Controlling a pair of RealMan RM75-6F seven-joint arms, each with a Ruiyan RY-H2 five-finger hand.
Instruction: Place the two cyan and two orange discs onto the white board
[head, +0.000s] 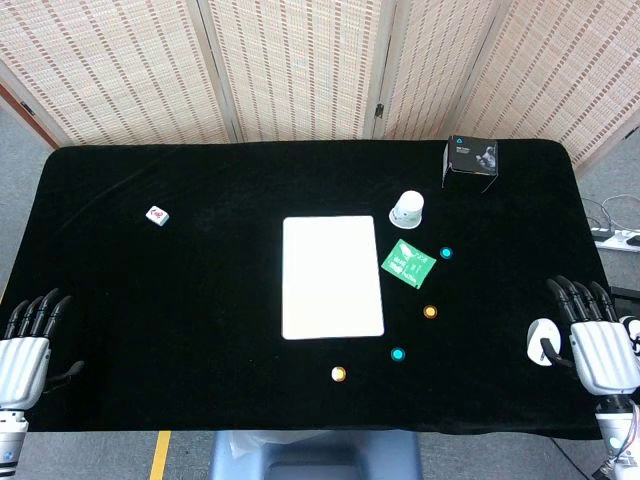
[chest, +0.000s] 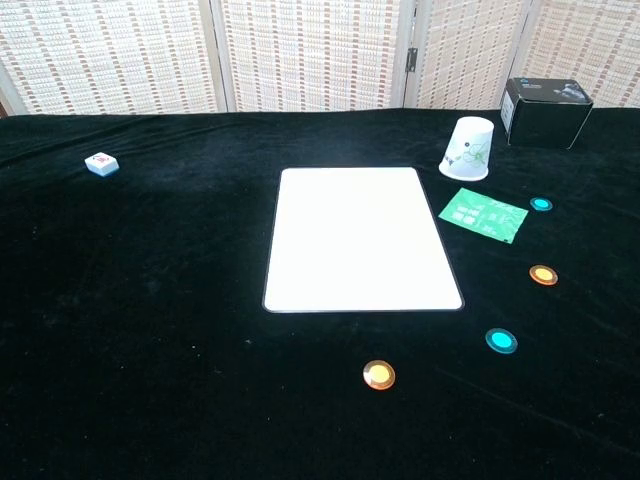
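The white board (head: 333, 277) (chest: 362, 238) lies flat in the middle of the black table with nothing on it. To its right lie a cyan disc (head: 446, 253) (chest: 541, 204) and an orange disc (head: 430, 312) (chest: 543, 275). A second cyan disc (head: 398, 354) (chest: 501, 340) and a second orange disc (head: 338, 374) (chest: 379, 375) lie nearer the front edge. My left hand (head: 28, 335) hangs at the front left corner, fingers straight, holding nothing. My right hand (head: 590, 335) sits at the front right edge, fingers apart and holding nothing. Neither hand shows in the chest view.
An upturned white paper cup (head: 406, 208) (chest: 468, 148) and a green packet (head: 409, 263) (chest: 483, 214) lie right of the board. A black box (head: 470, 160) (chest: 545, 111) stands at the back right. A small white tile (head: 157, 215) (chest: 101, 165) lies at the left.
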